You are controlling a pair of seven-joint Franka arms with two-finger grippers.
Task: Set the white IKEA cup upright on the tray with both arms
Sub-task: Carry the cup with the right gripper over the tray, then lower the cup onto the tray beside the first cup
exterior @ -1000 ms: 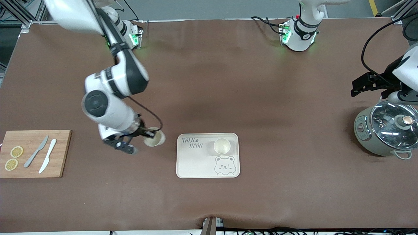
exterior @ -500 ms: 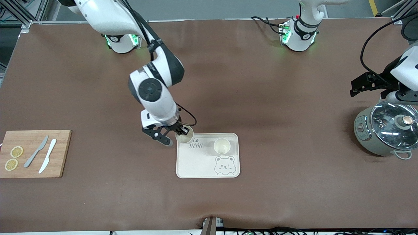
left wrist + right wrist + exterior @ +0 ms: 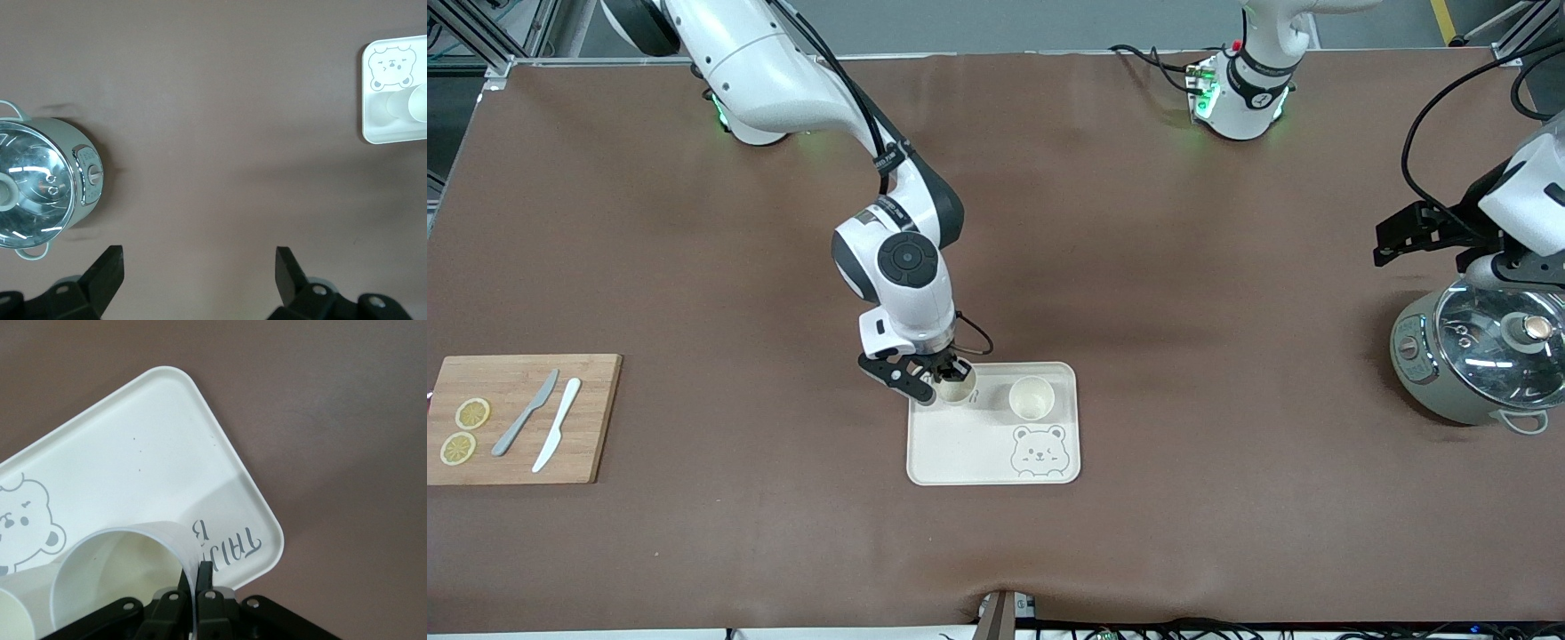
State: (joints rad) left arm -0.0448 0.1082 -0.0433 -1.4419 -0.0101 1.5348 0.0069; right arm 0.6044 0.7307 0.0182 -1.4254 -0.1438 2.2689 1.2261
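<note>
I see the right gripper [image 3: 945, 378] over the corner of the tray [image 3: 969, 449] that carries the grey lettering, and its fingers [image 3: 203, 581] are pinched on the rim of a white cup [image 3: 955, 385], one finger inside the wall and one outside. In the right wrist view this held cup [image 3: 120, 577] is upright with its mouth open to the camera, and I see nothing in it; whether its base touches the tray I cannot tell. A second cup [image 3: 1032, 397] stands upright on the tray, beside the held one and toward the left arm's end, just above the bear drawing [image 3: 1039, 450], and it looks empty too. The left gripper [image 3: 198, 275] hangs in the air with its fingers spread wide apart and nothing between them, close to the pot [image 3: 1476, 356] at the left arm's end of the table. This pot has a glass lid [image 3: 1504, 331] on it, so I cannot see what it holds. At the right arm's end lies a wooden cutting board [image 3: 516, 418] with two lemon slices [image 3: 464, 430] and two knives [image 3: 543, 422] on it.
</note>
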